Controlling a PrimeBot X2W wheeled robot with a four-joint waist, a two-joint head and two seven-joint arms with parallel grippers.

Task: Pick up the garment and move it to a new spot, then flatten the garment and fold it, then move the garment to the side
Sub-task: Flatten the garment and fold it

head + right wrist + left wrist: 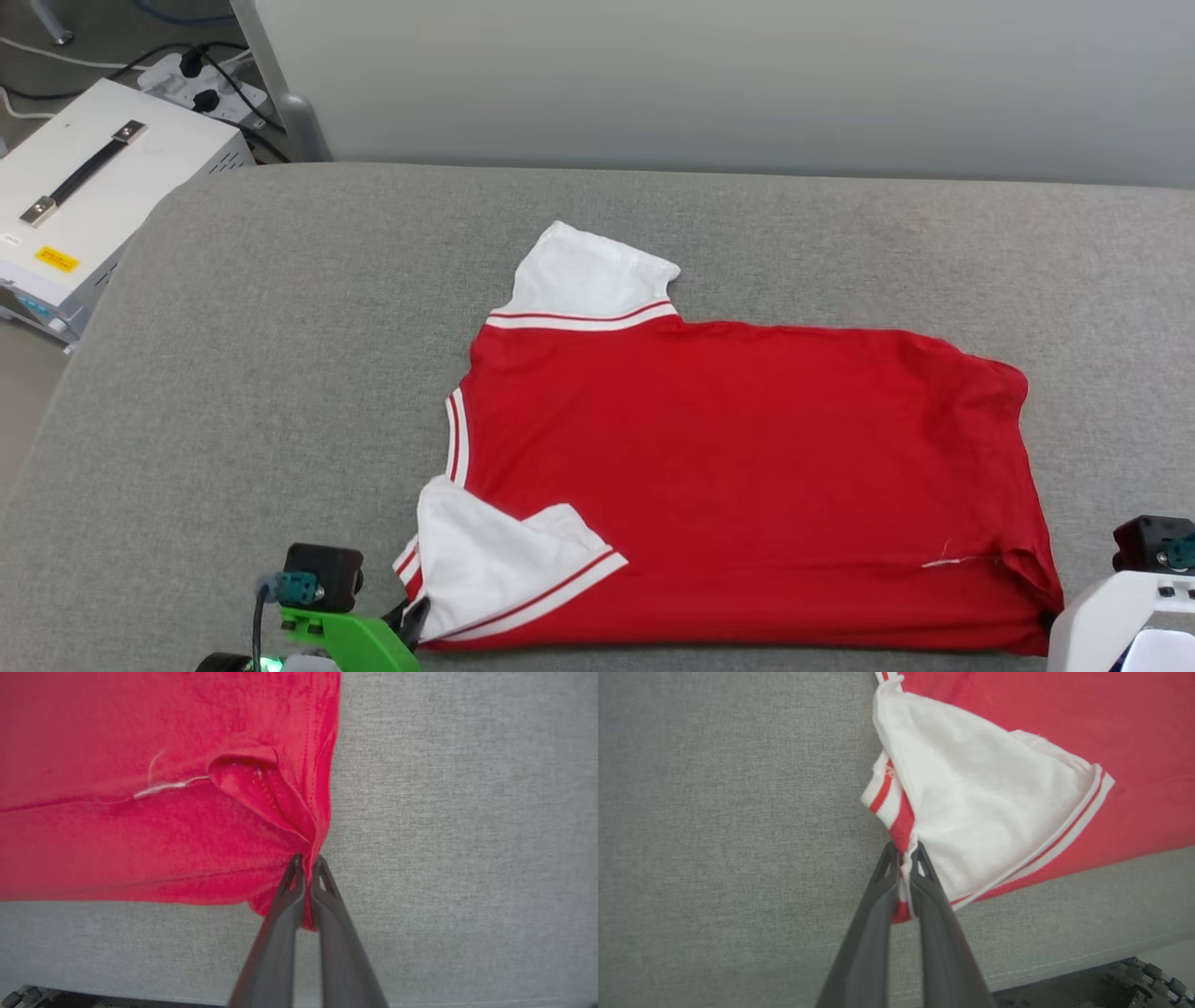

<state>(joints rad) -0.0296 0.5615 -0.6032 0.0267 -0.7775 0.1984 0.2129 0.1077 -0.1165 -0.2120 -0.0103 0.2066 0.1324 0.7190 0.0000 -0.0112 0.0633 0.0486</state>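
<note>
Right now the garment (747, 448) lies spread on the grey padded surface (280, 373), close to its near edge, plain red side up. Its long axis runs left-right in the head view: collar and sleeves end toward the robot's left, hem toward its right. Its far sleeve (583, 275) points away from the robot; its near sleeve (495, 560) is folded back over the red body. On the left gripper (903, 851) the jaws are closed to a sliver, pinching the near-left corner at the striped trim, red and white cloth squeezed between the fingers. On the right gripper (307, 862) the jaws are likewise pressed nearly together, clamping the near-right hem corner, cloth bunched into a small fold just past the tips.
</note>
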